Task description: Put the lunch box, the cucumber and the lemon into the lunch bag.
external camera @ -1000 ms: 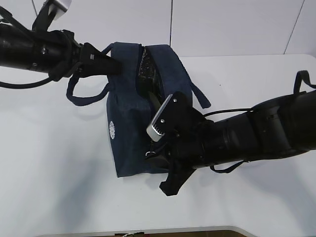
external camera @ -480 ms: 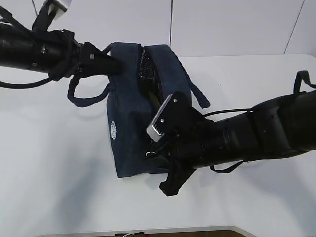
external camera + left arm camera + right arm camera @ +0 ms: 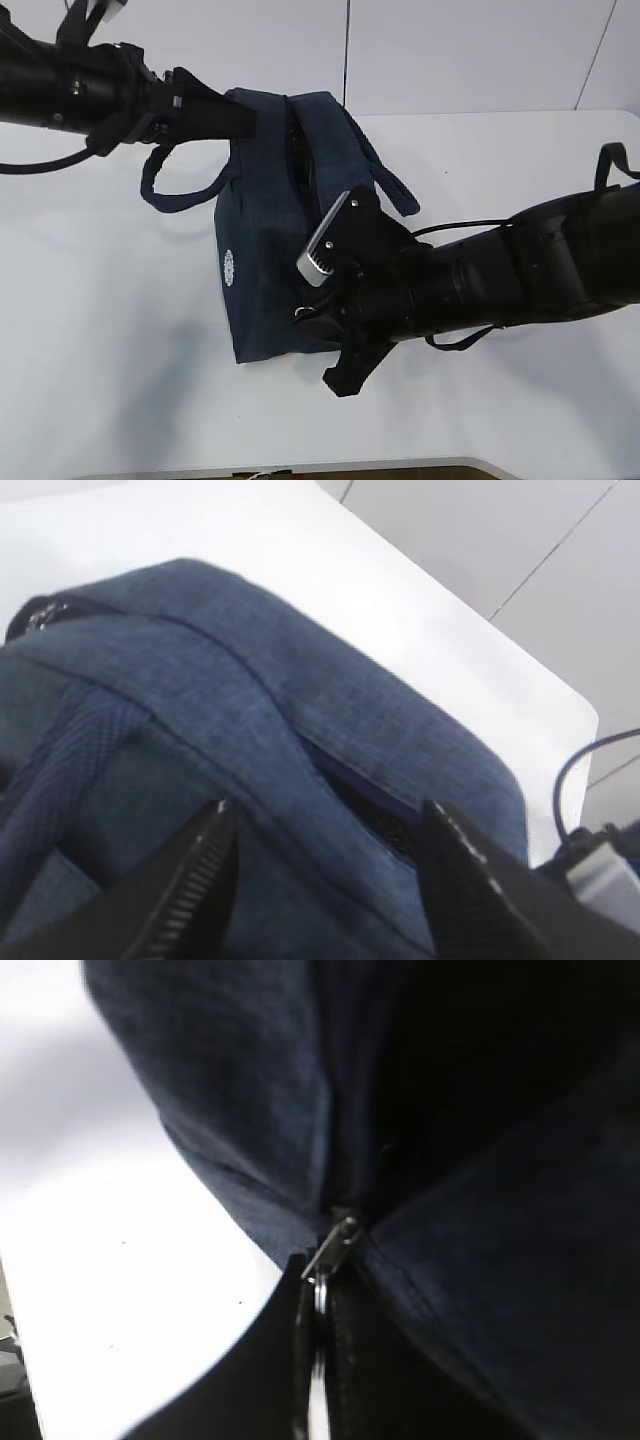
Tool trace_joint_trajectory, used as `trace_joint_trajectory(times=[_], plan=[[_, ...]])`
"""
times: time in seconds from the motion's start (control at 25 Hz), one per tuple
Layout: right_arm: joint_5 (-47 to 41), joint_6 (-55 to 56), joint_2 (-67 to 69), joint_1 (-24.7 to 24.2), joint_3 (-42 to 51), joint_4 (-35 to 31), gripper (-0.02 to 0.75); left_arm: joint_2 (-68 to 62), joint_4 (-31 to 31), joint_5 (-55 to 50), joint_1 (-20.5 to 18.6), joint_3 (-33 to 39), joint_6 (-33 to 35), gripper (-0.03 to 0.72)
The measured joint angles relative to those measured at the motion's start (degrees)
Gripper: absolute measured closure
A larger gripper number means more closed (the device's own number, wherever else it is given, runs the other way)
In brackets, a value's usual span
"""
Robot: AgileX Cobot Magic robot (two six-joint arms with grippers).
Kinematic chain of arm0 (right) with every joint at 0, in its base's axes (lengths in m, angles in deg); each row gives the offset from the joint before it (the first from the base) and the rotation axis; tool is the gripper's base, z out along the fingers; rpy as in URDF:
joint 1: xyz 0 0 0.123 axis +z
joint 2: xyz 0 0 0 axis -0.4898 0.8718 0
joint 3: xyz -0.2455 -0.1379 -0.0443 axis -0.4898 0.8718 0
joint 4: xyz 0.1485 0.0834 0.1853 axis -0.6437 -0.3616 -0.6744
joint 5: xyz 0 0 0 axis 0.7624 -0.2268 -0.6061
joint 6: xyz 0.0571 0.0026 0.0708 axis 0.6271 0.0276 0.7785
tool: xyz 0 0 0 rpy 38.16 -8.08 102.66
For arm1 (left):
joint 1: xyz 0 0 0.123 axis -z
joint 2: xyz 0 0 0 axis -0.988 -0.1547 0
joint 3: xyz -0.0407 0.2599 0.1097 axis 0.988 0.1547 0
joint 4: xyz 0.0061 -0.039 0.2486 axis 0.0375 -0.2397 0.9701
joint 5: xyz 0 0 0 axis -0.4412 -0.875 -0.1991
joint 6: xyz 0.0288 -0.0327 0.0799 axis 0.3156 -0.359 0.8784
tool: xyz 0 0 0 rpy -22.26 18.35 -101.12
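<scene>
The navy lunch bag [image 3: 265, 270] stands in the middle of the white table, its top zipper slit [image 3: 298, 150] a narrow dark gap. My left gripper [image 3: 245, 122] is at the bag's top left edge. In the left wrist view it [image 3: 325, 825] is open, with bag fabric [image 3: 300, 710] and the zipper gap [image 3: 375, 815] lying between the spread fingers [image 3: 195, 890]. My right gripper [image 3: 312, 318] is at the bag's near end, shut on the metal zipper ring pull [image 3: 318, 1295]. The lunch box, the cucumber and the lemon are hidden from every view.
One strap handle [image 3: 165, 195] hangs on the bag's left side and another [image 3: 400, 195] on its right. A small white logo [image 3: 228, 264] marks the side wall. The white table [image 3: 100, 350] ends at a grey wall behind and at its front edge near the bottom.
My left gripper has opened and let go of the bag's top edge, lifting slightly. The top opening has narrowed and the right strap has shifted. The right gripper has stayed on the ring pull.
</scene>
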Motion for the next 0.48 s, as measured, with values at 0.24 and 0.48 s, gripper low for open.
trace_joint_trajectory(times=[0.24, 0.48], plan=[[-0.1, 0.1, 0.0, 0.0, 0.0, 0.0, 0.733, 5.8, 10.0, -0.6, -0.1, 0.0, -6.4, 0.266], [-0.1, 0.2, 0.0, 0.0, 0.0, 0.0, 0.733, 10.9, 22.4, -0.5, -0.1, 0.0, -16.5, 0.267]])
